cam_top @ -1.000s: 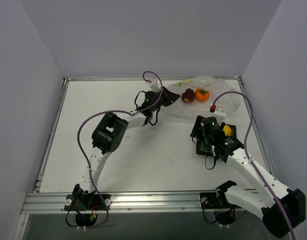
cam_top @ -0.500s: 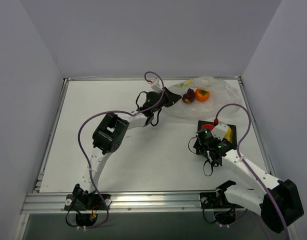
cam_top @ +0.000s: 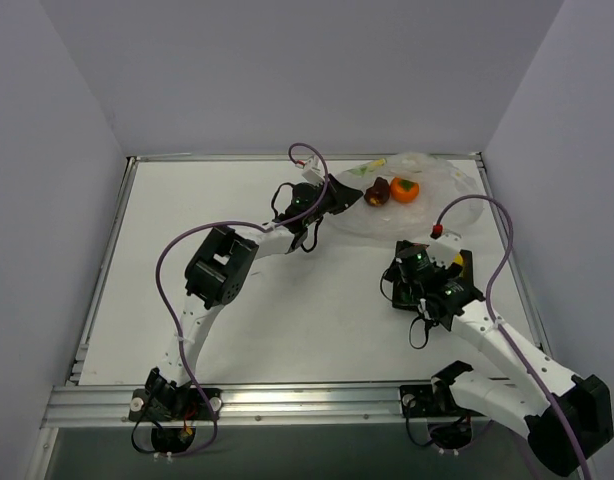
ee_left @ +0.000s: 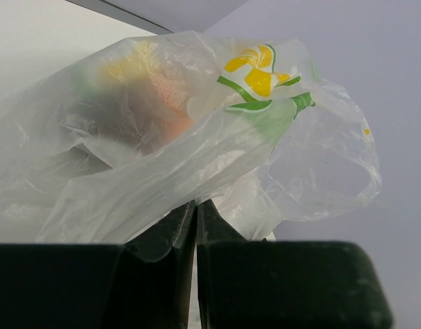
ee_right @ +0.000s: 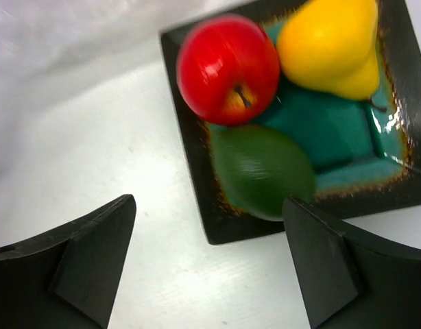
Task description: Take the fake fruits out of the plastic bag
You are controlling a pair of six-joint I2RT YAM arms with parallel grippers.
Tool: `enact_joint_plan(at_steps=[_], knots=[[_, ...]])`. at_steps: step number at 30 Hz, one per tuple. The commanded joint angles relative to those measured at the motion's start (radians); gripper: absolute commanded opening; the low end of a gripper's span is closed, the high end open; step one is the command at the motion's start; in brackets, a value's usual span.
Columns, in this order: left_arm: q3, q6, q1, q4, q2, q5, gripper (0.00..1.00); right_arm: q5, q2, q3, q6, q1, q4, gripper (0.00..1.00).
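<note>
Top external view: at upper centre the left tool (cam_top: 337, 196) is clenched on the plastic bag (cam_top: 449, 192) rim. Just right of it, inside, lie a dark red fruit (cam_top: 375, 193) and an orange fruit (cam_top: 404, 189). At lower right the right tool (ee_right: 207, 205) is released and empty above the tray (ee_right: 195, 157), so both fruits lie up-left of it.

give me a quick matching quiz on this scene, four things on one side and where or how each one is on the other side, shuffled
Things:
1. red apple
2. orange fruit
3. left gripper
4. right gripper

States:
a. shut on the plastic bag
b. open, holding nothing
c. in the dark tray
d. inside the plastic bag

Pairs: 1-c, 2-d, 3-a, 4-b
</note>
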Motion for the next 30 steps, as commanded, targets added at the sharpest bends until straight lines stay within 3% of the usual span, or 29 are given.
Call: enact_joint_plan(at_steps=[1, 3, 4, 7, 9, 13, 17, 23, 30], knots=[[0.010, 0.007, -0.002, 0.055, -0.030, 0.001, 0.02, 0.073, 0.018, 0.113, -0.058, 0.007, -0.008, 0.82], [0.006, 0.006, -0.002, 0.058, -0.033, -0.001, 0.02, 0.078, 0.078, 0.179, -0.123, 0.007, 0.022, 0.73], [0.006, 0.005, 0.000, 0.060, -0.033, -0.001, 0.02, 0.081, 0.100, 0.201, -0.153, 0.008, 0.041, 0.60], [0.003, 0.000, -0.002, 0.064, -0.033, -0.001, 0.02, 0.090, 0.198, 0.256, -0.278, 0.000, 0.189, 0.41], [-0.001, 0.000, 0.001, 0.072, -0.036, -0.001, 0.02, 0.029, 0.299, 0.287, -0.329, -0.037, 0.315, 0.39], [-0.007, -0.010, 0.007, 0.084, -0.036, 0.001, 0.03, -0.104, 0.485, 0.383, -0.400, -0.140, 0.507, 0.39], [-0.004, -0.027, 0.012, 0.098, -0.029, 0.004, 0.02, -0.152, 0.657, 0.474, -0.433, -0.195, 0.657, 0.47], [0.005, -0.058, 0.027, 0.121, -0.017, 0.027, 0.02, -0.233, 0.897, 0.670, -0.533, -0.232, 0.708, 0.52], [0.003, -0.063, 0.033, 0.124, -0.012, 0.025, 0.02, -0.258, 1.071, 0.830, -0.567, -0.253, 0.661, 0.68]])
